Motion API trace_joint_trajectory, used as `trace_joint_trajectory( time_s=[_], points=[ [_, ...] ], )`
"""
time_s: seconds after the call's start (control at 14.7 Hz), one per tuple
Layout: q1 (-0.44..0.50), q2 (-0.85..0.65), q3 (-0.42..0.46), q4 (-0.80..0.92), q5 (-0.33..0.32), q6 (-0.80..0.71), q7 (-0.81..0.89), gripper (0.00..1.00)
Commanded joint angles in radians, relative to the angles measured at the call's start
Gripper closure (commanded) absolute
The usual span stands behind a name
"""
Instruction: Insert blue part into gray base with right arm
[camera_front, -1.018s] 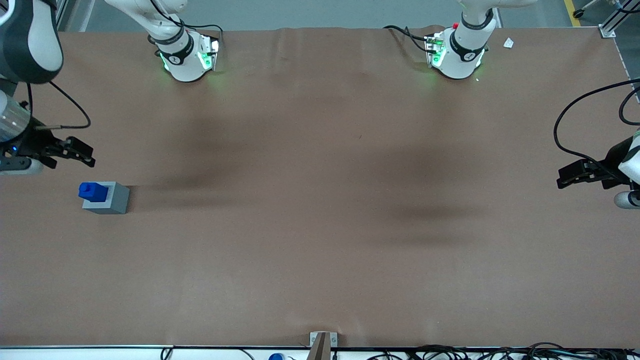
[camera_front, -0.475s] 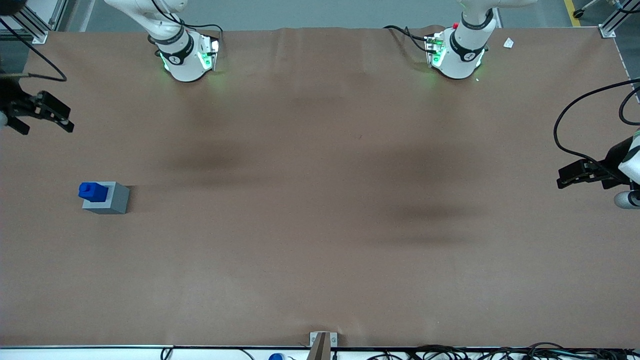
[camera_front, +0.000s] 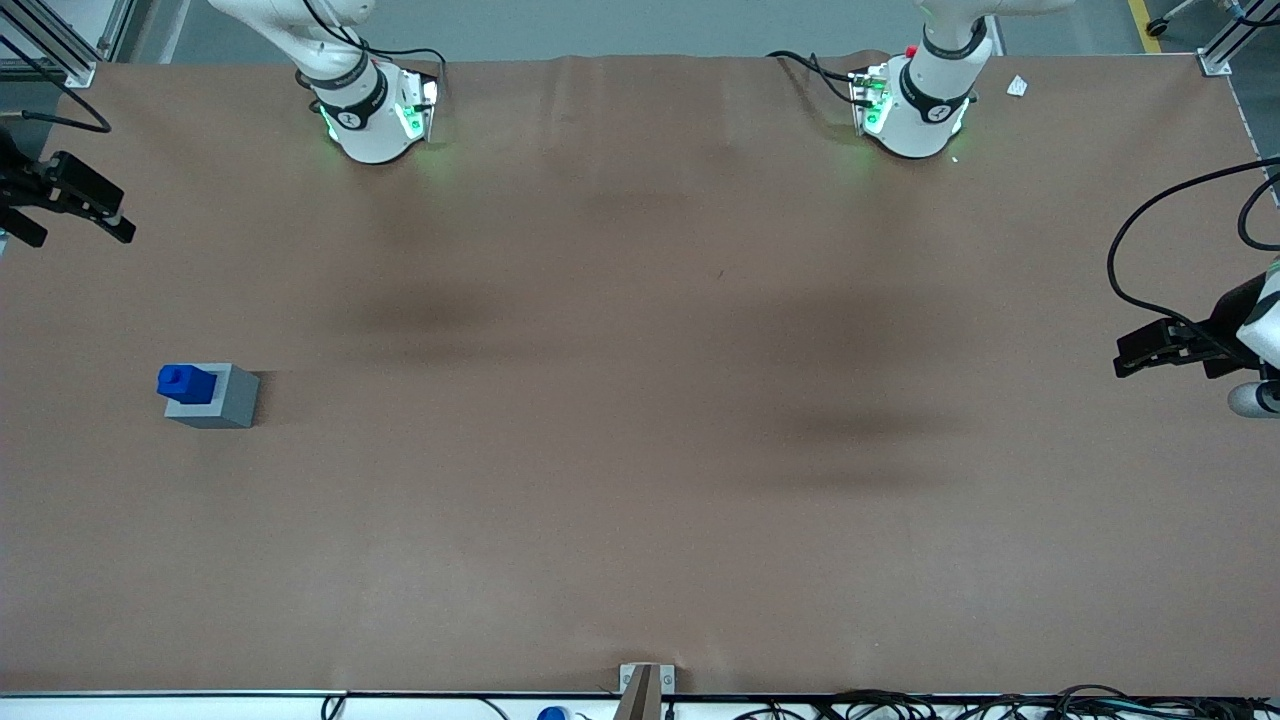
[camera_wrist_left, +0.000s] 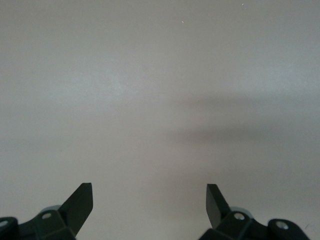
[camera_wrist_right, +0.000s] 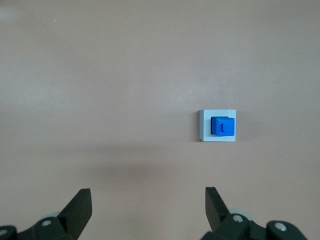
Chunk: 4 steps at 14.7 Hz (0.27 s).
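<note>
Seemingly rigid and light, the blue part (camera_front: 183, 382) sits in the gray base (camera_front: 222, 402); its narrow top offers the likeliest hold. The pincer (camera_front: 72, 200) hangs apart and empty, well away above the counter (camera_front: 640, 400).

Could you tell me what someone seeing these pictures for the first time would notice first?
The eye goes straight to the blue part, standing in the top of the gray base on the brown table, toward the working arm's end. The right arm's pincer is open, holds nothing, and hangs at the table's edge, farther from the front camera than the base.
</note>
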Motion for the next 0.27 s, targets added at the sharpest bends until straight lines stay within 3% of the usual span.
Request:
trace_joint_trajectory(
  time_s=[0.0, 0.2],
  points=[
    [0.008, 0.006, -0.001, 0.049, 0.004, -0.022, 0.029, 0.0],
    [0.011, 0.006, -0.004, 0.053, 0.003, -0.022, 0.029, 0.0]
  ],
)
